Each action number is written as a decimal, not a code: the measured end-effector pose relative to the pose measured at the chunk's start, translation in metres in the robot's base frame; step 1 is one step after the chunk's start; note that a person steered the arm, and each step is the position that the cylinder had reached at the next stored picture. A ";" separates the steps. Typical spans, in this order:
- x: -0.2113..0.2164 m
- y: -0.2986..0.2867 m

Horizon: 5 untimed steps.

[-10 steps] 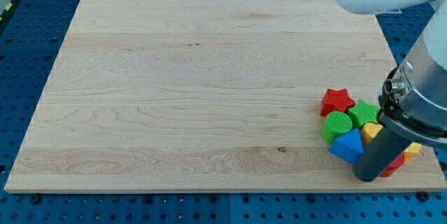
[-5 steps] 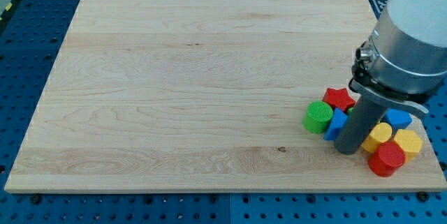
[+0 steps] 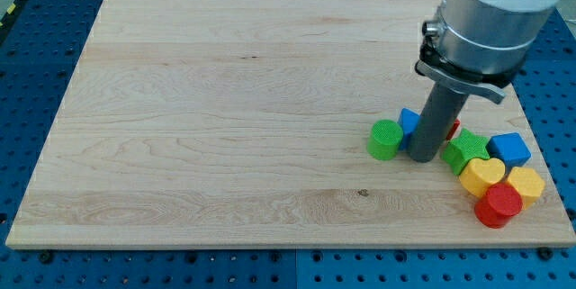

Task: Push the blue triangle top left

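The blue triangle (image 3: 409, 121) lies at the board's right, mostly hidden behind my rod; only its left corner shows. My tip (image 3: 421, 156) rests on the board right against the triangle's lower right side. A green cylinder (image 3: 385, 139) sits touching the triangle on its left. A red star (image 3: 453, 130) peeks out just right of the rod.
A cluster sits at the view's lower right: a green block (image 3: 465, 151), a blue cube (image 3: 509, 149), a yellow heart (image 3: 482, 176), a yellow block (image 3: 526, 183) and a red cylinder (image 3: 498, 205). The wooden board (image 3: 225, 109) is edged by blue pegboard.
My tip has moved up and to the left, pushing the blue triangle and the green cylinder left out of the cluster. The other blocks are left behind at lower right.
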<state>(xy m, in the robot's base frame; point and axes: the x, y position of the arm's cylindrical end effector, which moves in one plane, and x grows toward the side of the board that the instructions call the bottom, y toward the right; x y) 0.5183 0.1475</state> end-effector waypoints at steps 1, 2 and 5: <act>-0.017 -0.014; -0.033 -0.028; -0.059 -0.028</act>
<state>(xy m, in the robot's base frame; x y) 0.4589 0.1197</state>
